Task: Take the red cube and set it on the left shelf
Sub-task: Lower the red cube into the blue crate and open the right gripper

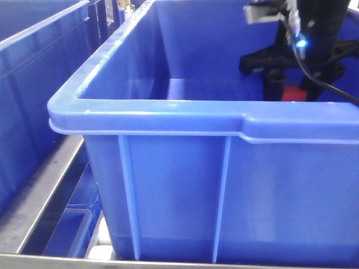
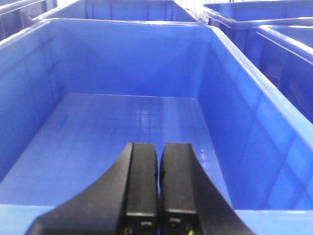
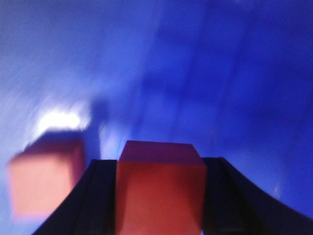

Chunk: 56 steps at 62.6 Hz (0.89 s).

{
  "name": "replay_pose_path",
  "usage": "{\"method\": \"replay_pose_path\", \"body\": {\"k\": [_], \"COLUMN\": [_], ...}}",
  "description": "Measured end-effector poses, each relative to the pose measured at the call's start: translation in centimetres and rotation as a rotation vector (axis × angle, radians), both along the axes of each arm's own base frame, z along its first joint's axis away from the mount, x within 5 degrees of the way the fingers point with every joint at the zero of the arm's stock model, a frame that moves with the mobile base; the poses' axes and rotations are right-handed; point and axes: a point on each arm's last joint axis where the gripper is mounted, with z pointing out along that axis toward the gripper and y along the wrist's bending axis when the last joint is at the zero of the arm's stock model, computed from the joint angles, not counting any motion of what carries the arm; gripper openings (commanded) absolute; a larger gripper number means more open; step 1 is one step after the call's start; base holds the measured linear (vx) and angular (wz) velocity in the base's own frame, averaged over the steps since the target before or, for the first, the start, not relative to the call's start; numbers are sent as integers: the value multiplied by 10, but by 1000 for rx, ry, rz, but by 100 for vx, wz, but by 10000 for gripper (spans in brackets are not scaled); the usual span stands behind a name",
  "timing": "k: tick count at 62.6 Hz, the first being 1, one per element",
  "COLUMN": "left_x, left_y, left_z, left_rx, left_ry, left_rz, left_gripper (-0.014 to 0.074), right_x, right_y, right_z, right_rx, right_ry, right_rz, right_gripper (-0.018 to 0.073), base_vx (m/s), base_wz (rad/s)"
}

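Right wrist view: red cube [image 3: 159,196] gripped between the right gripper [image 3: 159,169] fingers, blurred blue wall behind.
Beside it: one blurred reddish block shape [image 3: 44,178] at left; cube or reflection, cannot tell.
Left wrist view: left gripper [image 2: 159,156] clenched, empty, above the blue crate [image 2: 254,88] rim.
Front view: the crate's near wall hides the cube's lower part; cube inside, far right.
Count: two crates on this left shelf [image 1: 39,196] tier, the neighbouring crate [image 1: 33,61] at left.

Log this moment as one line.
right gripper: jaws shut on red cube, inside blue crate | left gripper: jaws shut, empty | placement: cube not released
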Motion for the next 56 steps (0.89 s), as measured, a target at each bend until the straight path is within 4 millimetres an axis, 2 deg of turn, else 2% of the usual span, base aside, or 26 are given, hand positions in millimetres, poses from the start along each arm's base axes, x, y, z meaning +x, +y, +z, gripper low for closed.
{"method": "replay_pose_path", "body": {"k": [20,25,43,56], "left_x": [0,0,0,0], "left_y": [0,0,0,0], "left_z": [0,0,0,0], "left_rx": [0,0,0,0], "left_ry": [-2,-2,-2,-2], "left_rz": [0,0,0,0], "left_gripper": [102,102,102,102], "right_x": [10,11,11,17], "right_y": [4,4,4,6], "right_z": [-26,-31,-29,-13], "right_rx": [-12,-18,-31,-31], "right_ry": [37,53,80,70], "right_rz": [5,4,-3,-11], "right_gripper": [132,155,445,544], "base_vx": [0,0,0,0], "base_wz": [0,0,0,0]}}
